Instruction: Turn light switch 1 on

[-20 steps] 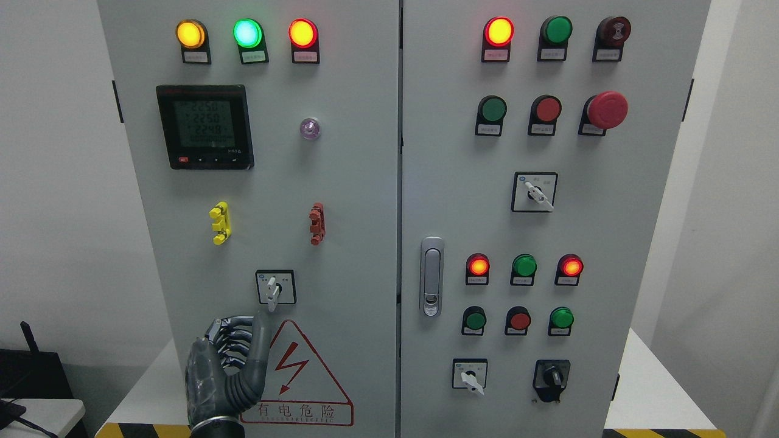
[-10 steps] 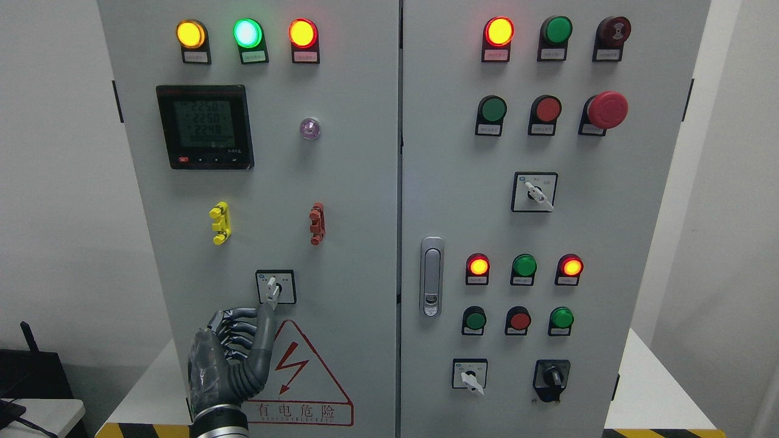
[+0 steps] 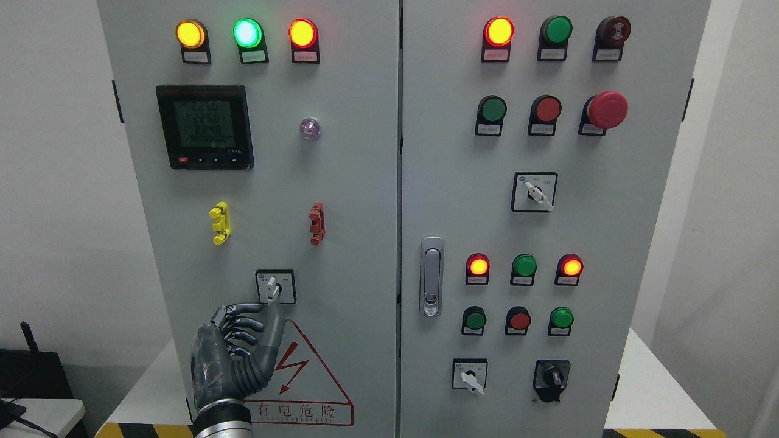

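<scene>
A small rotary selector switch (image 3: 275, 287) with a white lever sits in a black-framed square low on the left cabinet door (image 3: 341, 201). Its lever points down, tilted slightly left. My left hand (image 3: 265, 313) comes up from the bottom edge just below the switch, palm toward the panel. Its four fingers (image 3: 243, 322) are curled and point right, holding nothing. The thumb (image 3: 272, 325) stretches upward, and its tip reaches the lever's lower end. The right hand is out of view.
A warning triangle sticker (image 3: 298, 377) lies right of the hand. Yellow (image 3: 220, 222) and red (image 3: 316, 224) clips, a meter (image 3: 204, 126) and lit lamps (image 3: 247, 33) are above. The right door carries a handle (image 3: 431, 277), buttons, more selector switches and a red emergency button (image 3: 607, 109).
My left hand has risen and shifted right, bringing the thumb tip from below the switch up to the lever's lower end. The lever's angle looks nearly the same.
</scene>
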Available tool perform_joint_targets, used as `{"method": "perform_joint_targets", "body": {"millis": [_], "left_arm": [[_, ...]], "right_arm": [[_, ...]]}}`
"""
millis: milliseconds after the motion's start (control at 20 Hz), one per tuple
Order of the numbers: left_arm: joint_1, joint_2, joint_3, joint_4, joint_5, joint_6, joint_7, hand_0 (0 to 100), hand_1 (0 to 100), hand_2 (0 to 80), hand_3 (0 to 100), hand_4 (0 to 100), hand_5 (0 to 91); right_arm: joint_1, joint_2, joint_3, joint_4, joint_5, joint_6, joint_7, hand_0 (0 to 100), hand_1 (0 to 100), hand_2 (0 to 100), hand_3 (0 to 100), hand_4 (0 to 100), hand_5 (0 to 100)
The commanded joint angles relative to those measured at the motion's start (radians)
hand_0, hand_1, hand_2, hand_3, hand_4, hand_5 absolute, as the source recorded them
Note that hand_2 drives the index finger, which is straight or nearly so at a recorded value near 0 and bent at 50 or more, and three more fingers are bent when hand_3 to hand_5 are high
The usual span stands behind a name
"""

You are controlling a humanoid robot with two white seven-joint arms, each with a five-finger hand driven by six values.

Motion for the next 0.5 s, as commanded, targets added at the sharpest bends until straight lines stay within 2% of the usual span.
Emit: {"method": "perform_joint_targets", "body": {"millis": [0, 451], "left_arm": [[-0.013, -0.002, -0.01, 0.0, 0.002, 0.007, 0.002, 21, 51, 44.7, 71, 76, 76.8], [-0.017, -0.002, -0.01, -0.003, 0.007, 0.018, 0.004, 21, 49, 46.2, 73, 77, 77.8]], "right_arm": [[0.0, -0.001, 0.017, 0.0, -0.025, 0.0, 0.0, 12, 39, 0, 0, 0, 0], [-0.001, 0.001, 0.017, 0.0, -0.025, 0.0, 0.0, 12, 39, 0, 0, 0, 0]]}}
